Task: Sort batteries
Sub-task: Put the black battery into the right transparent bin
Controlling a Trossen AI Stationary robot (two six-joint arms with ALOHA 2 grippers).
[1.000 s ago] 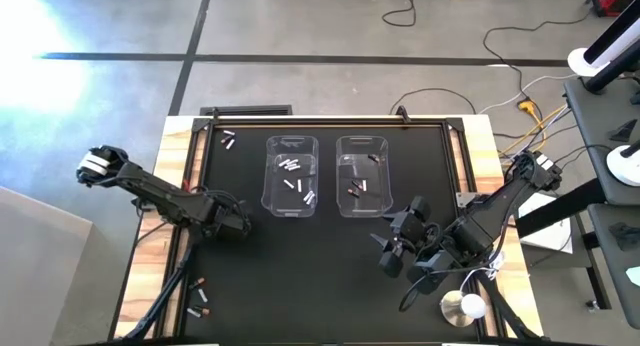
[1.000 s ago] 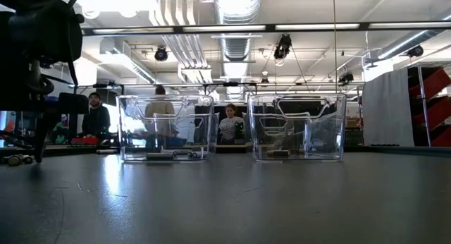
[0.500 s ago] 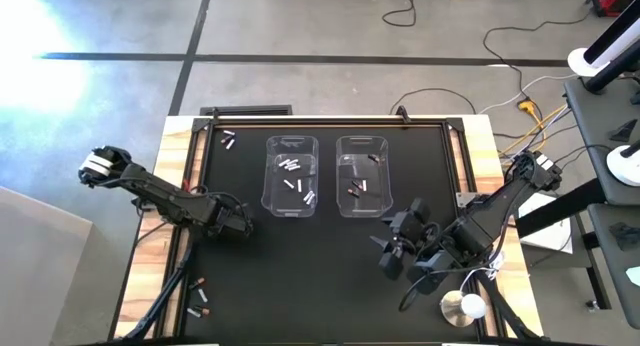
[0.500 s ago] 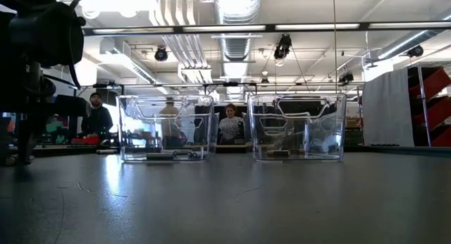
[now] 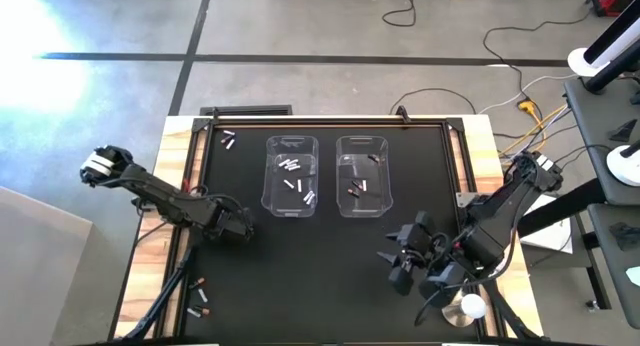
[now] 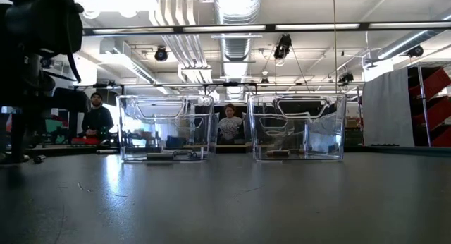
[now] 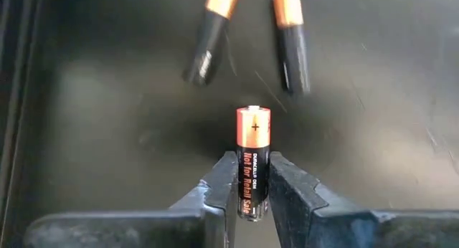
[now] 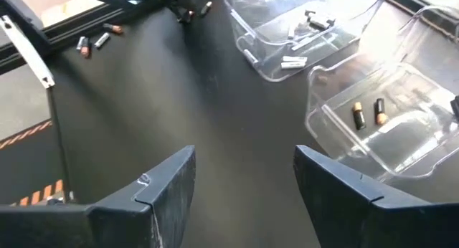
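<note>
1. Black-and-copper battery [image 7: 253,162] is pinched between the left gripper's [image 7: 253,198] two fingers, jaws nearly shut on its lower half, copper plus end sticking out ahead. Pick step looks done or just finishing.
2. Left gripper [image 5: 238,229] sits near the table's [image 5: 300,276] left edge, about midway along it. Two more dark copper-ended batteries [image 7: 208,36] lie on the mat just beyond the held one.
3. Next move, my call: lift clear and carry over to the right bin [image 5: 363,176], which already holds dark copper-ended batteries [image 8: 358,115]; left bin [image 5: 292,174] holds the silvery-white batteries [image 5: 291,166]. Needs a steady lift so the battery doesn't pivot in the thin pinch.
4. Right gripper [image 8: 244,183] hangs near the table's front right part, jaws wide apart, nothing between them; waiting.
5. Loose batteries left: a few by the far left corner [image 5: 229,140] and some on the mat at the front left [image 5: 200,296].
6. Hard to make out: the low view shows the left arm only as a dark mass at the side, so whether the battery is off the mat yet is unclear, possibly still touching. Bin contents in the low view are tiny through the clear walls. People [image 6: 229,124] in the room behind, not involved.
</note>
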